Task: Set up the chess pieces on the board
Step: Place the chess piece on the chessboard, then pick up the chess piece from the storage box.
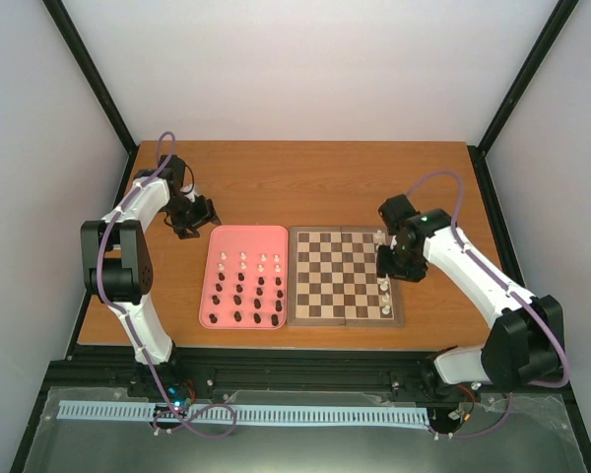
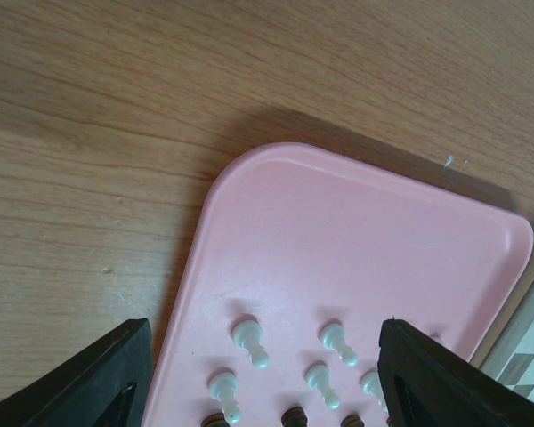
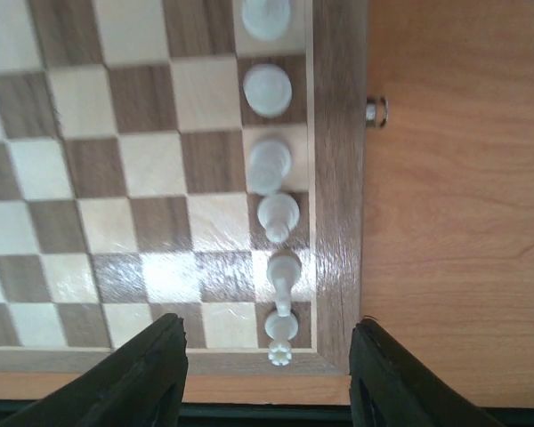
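Right wrist view: the board point(image 3: 142, 160) lies on the tabletop point(image 3: 454, 178). Six white pieces point(image 3: 269, 165) stand in one line on the squares along its border. The end piece point(image 3: 282, 334) stands upright on the corner square, well below the right fingers point(image 3: 151, 374). These fingers are apart and do not touch it.

Just beside the board, the pink tray point(image 2: 338, 249) holds the remaining pieces, light ones point(image 2: 249, 342) and dark ones point(image 1: 239, 296), in close rows. The left fingers point(image 2: 98, 382) hang over the tray's far corner, spread wide with nothing between them.

Hazards from this position:
- Any sideways drift with the right fingers down at the board would likely clip the corner piece. The pieces are small and light, so it could tip into its neighbour and upset the line.
- The line is tightly spaced, so a later placement nearby leaves little room for the fingers.
- On the tray, wide-spread fingers coming down on one piece may knock those beside it.
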### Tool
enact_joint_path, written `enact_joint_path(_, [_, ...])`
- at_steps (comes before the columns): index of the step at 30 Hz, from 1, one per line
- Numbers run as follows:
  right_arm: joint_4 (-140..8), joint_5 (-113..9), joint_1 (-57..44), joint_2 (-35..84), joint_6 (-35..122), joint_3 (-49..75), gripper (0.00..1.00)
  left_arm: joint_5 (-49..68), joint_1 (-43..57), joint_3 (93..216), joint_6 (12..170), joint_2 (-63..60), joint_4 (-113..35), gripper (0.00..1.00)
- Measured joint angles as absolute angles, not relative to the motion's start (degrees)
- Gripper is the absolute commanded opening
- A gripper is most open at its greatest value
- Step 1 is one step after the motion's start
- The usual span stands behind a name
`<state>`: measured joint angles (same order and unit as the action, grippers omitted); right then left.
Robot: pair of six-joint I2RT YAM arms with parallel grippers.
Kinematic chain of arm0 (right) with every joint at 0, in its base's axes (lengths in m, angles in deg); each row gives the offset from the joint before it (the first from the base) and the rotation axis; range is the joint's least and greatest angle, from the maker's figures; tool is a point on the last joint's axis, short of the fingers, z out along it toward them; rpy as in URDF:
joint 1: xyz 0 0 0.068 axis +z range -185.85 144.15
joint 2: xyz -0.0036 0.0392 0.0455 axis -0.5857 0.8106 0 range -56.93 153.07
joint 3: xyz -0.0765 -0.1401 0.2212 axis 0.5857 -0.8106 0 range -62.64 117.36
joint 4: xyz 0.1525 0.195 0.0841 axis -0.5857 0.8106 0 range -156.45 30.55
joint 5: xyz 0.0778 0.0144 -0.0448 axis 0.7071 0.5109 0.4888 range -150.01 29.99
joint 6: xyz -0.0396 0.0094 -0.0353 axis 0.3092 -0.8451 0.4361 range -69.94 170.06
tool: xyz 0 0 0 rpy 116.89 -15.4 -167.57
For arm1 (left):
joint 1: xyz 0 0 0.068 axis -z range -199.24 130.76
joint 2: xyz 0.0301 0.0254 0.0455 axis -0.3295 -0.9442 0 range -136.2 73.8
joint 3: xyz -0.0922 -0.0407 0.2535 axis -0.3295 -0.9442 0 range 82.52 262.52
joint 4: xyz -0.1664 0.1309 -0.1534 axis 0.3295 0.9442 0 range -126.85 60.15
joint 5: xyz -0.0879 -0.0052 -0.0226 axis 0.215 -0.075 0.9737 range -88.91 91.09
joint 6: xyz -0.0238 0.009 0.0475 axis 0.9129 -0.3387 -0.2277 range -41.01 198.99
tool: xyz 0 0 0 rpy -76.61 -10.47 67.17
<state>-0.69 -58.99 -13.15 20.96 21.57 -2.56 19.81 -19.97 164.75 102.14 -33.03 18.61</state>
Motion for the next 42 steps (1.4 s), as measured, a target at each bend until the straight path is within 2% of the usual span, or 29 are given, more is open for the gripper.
enact_joint_path(8, [1.32,-59.76,-12.89,25.88,23.78,11.88,0.53,20.03,-19.97,164.75,102.14,-33.03,18.57,0.78])
enact_joint_path(12, [0.82,-60.17,-9.81,34.75,26.33,22.46,0.55,20.25,-19.97,164.75,102.14,-33.03,18.57,0.78])
enact_joint_path(18, [-1.11,-59.14,1.03,52.85,32.04,42.13,0.54,20.18,-19.97,164.75,102.14,-33.03,18.57,0.78])
enact_joint_path(22, [-1.76,-57.11,5.60,61.81,35.25,50.22,0.54,20.18,-19.97,164.75,102.14,-33.03,18.52,0.78])
enact_joint_path(32, [-1.13,-51.63,10.30,74.58,40.28,55.82,0.50,20.20,-19.97,164.75,102.14,-33.03,18.48,0.78])
enact_joint_path(39, [-0.58,-50.16,10.48,77.05,41.31,56.10,0.42,20.20,-19.97,164.75,102.14,-33.03,18.48,0.78])
enact_joint_path(42, [-0.65,-50.27,10.48,77.31,41.41,56.14,0.41,20.22,-19.97,164.75,102.14,-33.03,18.48,0.78])
